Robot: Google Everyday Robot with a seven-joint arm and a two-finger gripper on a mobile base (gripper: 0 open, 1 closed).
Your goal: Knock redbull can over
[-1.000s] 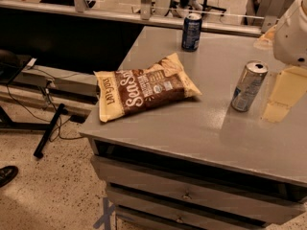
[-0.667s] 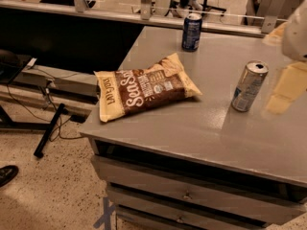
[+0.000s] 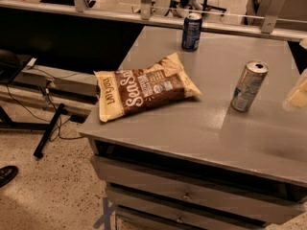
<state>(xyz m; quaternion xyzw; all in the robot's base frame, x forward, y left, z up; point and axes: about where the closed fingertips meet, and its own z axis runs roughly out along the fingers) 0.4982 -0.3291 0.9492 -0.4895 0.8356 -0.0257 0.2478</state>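
The redbull can (image 3: 248, 86) is slim and silver with blue patches. It stands upright on the right part of the grey table (image 3: 192, 123), leaning slightly in the view. My gripper (image 3: 298, 91) shows only as a pale, blurred shape at the right edge of the frame, to the right of the can and apart from it.
A brown and cream chip bag (image 3: 144, 87) lies flat on the left-middle of the table. A shorter dark blue can (image 3: 191, 31) stands at the far edge. Drawers run below the tabletop. A rail and table legs stand behind.
My arm and gripper have drawn away to the right, mostly out of the frame. The redbull can, chip bag and dark blue can have not moved.
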